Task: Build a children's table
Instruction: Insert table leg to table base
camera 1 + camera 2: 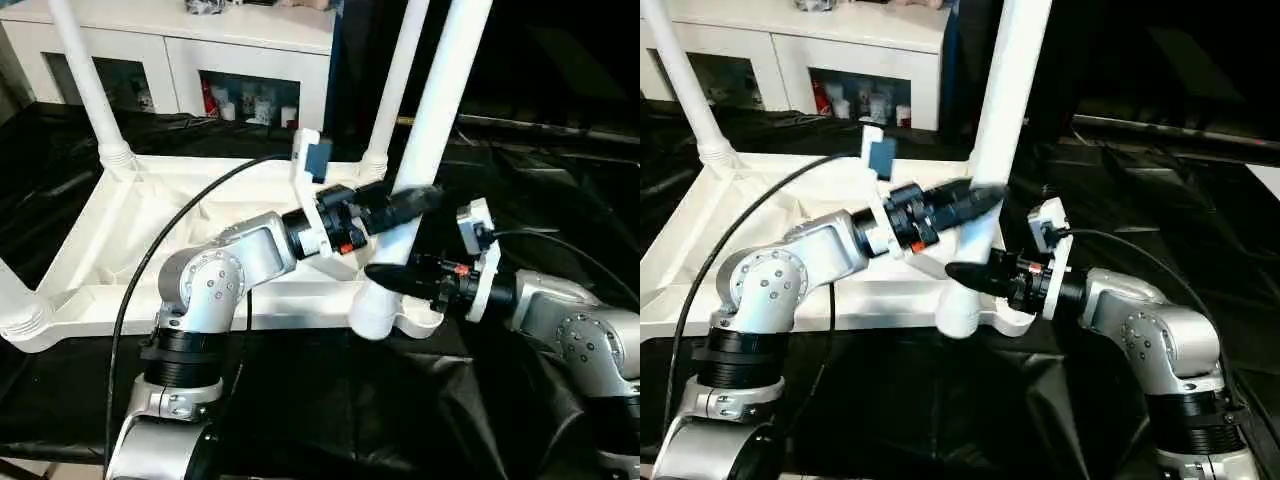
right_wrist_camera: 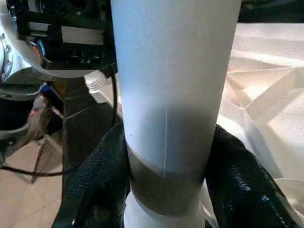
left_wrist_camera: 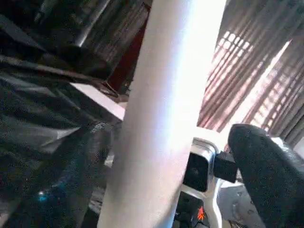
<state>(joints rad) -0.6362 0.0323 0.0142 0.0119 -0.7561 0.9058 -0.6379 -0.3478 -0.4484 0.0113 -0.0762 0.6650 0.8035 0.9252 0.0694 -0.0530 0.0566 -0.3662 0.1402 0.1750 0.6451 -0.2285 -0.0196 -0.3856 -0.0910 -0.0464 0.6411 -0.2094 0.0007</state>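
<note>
- Standing upside down on the black cloth at the centre of the frame, the table top (image 1: 120, 250) has three legs seated, and the fourth leg (image 1: 430, 130) is held in the air, its lower end just left of the near right socket (image 1: 385, 315).
- The right gripper (image 2: 166, 190) clamps the fourth leg low, one finger on each side.
- The left gripper (image 1: 405, 205) is higher on the same leg; I cannot tell whether it grips.
- Risk, in my judgement: the leg is tilted, so pushing may jam it or lift the top.
- If one grip lets go, the leg may fall.
</note>
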